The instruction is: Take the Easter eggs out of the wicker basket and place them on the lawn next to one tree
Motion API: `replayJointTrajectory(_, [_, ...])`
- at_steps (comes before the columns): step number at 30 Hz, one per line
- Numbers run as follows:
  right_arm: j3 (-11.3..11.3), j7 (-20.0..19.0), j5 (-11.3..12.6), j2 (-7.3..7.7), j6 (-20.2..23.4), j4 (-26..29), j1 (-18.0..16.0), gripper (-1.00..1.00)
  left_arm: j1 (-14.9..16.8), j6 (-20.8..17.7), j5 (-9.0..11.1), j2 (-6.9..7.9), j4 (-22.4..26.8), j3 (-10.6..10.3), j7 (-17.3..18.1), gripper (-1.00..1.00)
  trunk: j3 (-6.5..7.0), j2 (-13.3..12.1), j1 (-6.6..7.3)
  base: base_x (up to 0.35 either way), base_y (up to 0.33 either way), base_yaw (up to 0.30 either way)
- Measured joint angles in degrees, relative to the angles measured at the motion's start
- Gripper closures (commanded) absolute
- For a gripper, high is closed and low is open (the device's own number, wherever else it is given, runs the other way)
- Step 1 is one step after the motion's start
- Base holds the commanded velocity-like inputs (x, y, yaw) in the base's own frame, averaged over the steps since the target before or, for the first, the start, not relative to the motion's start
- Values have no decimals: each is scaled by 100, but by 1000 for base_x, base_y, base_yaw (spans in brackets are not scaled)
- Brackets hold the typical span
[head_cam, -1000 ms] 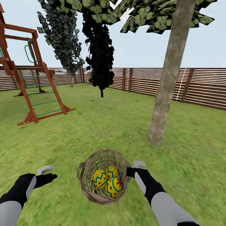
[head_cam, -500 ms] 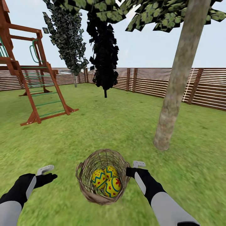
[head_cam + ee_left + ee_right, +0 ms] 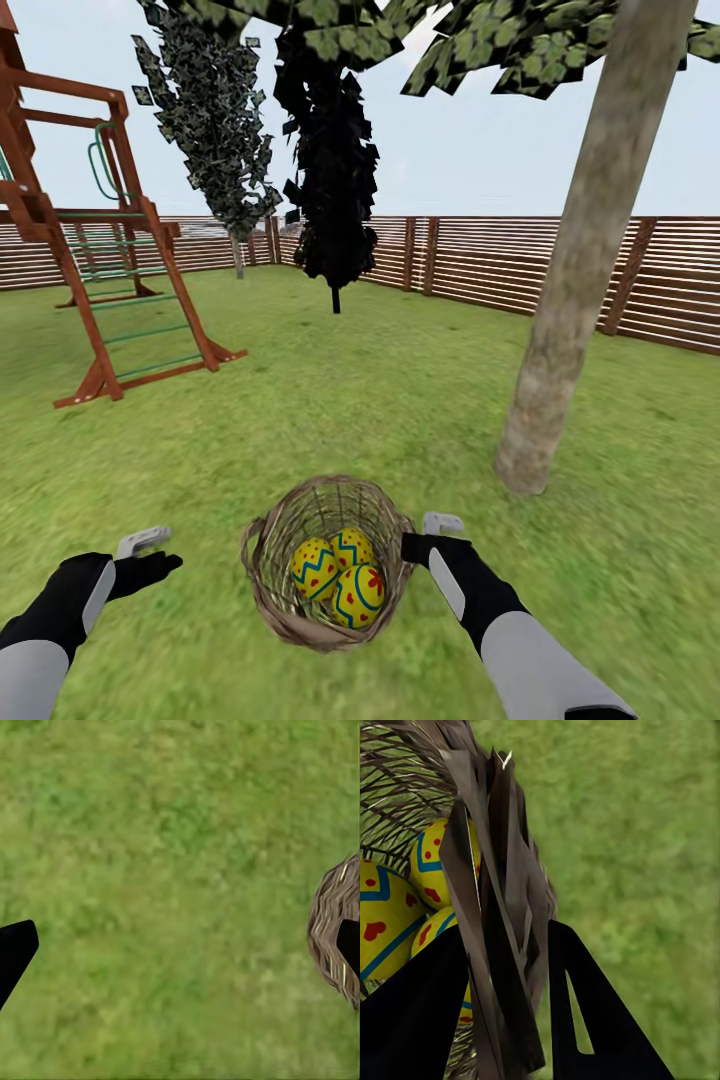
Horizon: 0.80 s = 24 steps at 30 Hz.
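Three yellow Easter eggs with blue zigzags and red marks lie together in the wicker basket, low in the head view's middle. My right gripper is shut on the basket's right rim; in the right wrist view its dark fingers straddle the woven wall, with the eggs inside. My left gripper hangs open over the lawn, left of the basket and apart from it. The pale tree trunk rises ahead to the right.
A red-brown play tower with a ladder stands at the left. Two tall dark narrow trees stand farther back. A brown slat fence rings the grass. Open lawn lies between the basket and the trunk.
The whole picture has shifted, so the camera has moved: the trunk now looks a little nearer and farther right. Both grippers and the basket keep their places in the view.
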State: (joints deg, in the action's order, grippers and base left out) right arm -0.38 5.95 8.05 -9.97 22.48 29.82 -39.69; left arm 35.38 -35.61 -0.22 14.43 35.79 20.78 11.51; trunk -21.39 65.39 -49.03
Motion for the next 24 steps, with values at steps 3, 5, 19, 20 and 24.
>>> replayJointTrajectory(3, [0, 0, 1, 0, 3, 0, 0, 100, 0, 0, 0, 0, 1, 0, 0, -100, 0, 0, 0, 302, 0, 0])
replayJointTrajectory(5, [0, 0, -1, 0, 0, 0, 0, 100, 0, 0, 0, 0, 1, 0, 0, -100, 0, 0, 0, 302, 0, 0])
replayJointTrajectory(19, [0, -9, 0, 0, 7, -1, 0, 100, 0, -8, 8, 9, 1, -6, 61, -100, -112, -1, -3, 72, 0, 0])
replayJointTrajectory(20, [0, -9, 1, 0, 7, 0, 0, 100, 0, -8, 11, 9, 1, -3, 66, -100, -121, -1, -3, 0, 0, 0])
replayJointTrajectory(24, [0, -9, -1, 0, 9, 0, 0, 100, 0, -30, 38, 34, 12, 29, 88, -100, -158, -1, -3, 0, 0, 0])
